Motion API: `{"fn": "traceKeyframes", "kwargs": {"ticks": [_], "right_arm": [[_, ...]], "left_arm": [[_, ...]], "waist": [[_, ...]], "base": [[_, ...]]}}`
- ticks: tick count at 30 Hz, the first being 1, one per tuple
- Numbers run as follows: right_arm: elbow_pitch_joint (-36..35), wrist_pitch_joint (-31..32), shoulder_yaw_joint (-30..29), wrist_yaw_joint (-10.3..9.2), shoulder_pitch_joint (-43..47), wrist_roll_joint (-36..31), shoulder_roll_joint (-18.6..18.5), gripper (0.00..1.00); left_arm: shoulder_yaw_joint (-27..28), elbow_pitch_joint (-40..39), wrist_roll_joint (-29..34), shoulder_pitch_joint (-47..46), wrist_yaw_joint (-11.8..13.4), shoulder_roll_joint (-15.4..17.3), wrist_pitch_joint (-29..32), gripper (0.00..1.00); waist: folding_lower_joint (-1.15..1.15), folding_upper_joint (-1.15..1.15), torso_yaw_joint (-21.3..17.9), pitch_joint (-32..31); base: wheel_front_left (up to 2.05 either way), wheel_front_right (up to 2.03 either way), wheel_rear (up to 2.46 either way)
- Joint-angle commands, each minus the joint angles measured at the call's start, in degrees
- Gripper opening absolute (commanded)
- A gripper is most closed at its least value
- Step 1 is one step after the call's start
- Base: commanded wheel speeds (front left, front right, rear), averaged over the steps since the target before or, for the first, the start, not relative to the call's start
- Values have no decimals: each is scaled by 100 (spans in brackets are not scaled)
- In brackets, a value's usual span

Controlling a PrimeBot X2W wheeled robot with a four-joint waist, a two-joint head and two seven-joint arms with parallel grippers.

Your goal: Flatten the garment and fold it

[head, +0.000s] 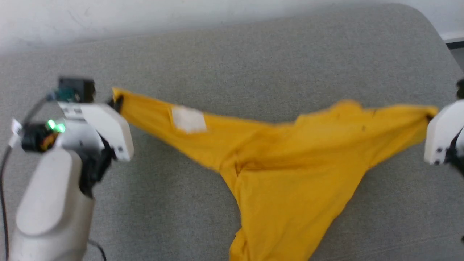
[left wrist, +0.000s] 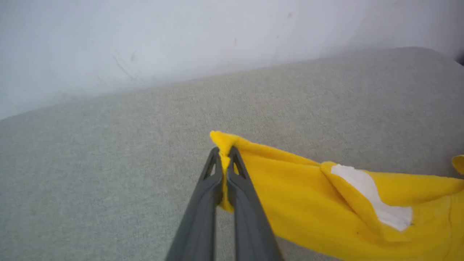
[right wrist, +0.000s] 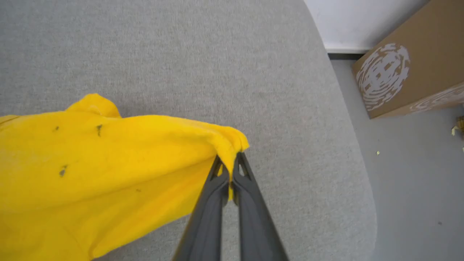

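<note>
The garment point(head: 282, 163) is a bright yellow T-shirt stretched between both arms above the grey padded surface point(head: 232, 58), its middle sagging down toward the near edge. A white patch point(head: 188, 119) shows near its left end. My left gripper point(head: 116, 103) is shut on the garment's left corner; in the left wrist view the dark fingers point(left wrist: 237, 174) pinch the yellow cloth point(left wrist: 308, 203). My right gripper point(head: 429, 117) is shut on the right corner, and in the right wrist view its fingers point(right wrist: 241, 181) clamp a bunched yellow edge point(right wrist: 108, 163).
A white wall point(head: 108, 18) runs behind the grey surface. The surface's rounded right edge point(right wrist: 355, 145) drops to a grey floor, where a brown cardboard box point(right wrist: 409, 61) with a white print stands. A cable hangs off my left arm point(head: 50, 195).
</note>
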Motion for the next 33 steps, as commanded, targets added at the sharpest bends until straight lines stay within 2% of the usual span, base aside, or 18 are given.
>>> {"fn": "traceKeyframes", "kwargs": {"ticks": [1,6,11,17,22,28,33], "right_arm": [[-107,22,55,-5,-210,5,-89,0],[-481,107,459,-5,-1149,12,-447,0],[-504,-57,842,-5,-2385,-29,-700,0],[-200,-702,1135,-5,-4022,-216,-866,0],[65,-1569,1181,-5,-5195,-592,-796,0],[534,-2548,1171,-5,-6043,-950,-651,0],[1039,-2928,1343,-5,-6023,-964,-544,0]], "left_arm": [[40,-76,37,-260,-17,48,9,0],[198,-221,169,-1395,43,241,-86,0],[349,-8,387,-2719,217,350,-437,0],[591,319,636,-4148,703,282,-1187,0],[773,612,715,-5129,892,299,-1986,0],[788,983,732,-5743,866,295,-2692,0],[741,1302,683,-5440,781,285,-2872,0]], "waist": [[-1,0,27,95],[-1,0,13,493],[-1,0,-32,988],[-1,0,-84,1537],[-1,0,-124,1805],[-1,0,-101,1926],[-1,0,-31,1946]], "base": [[0,0,0],[0,0,0],[0,0,0],[0,0,0],[0,0,0],[0,0,0],[0,0,0]]}}
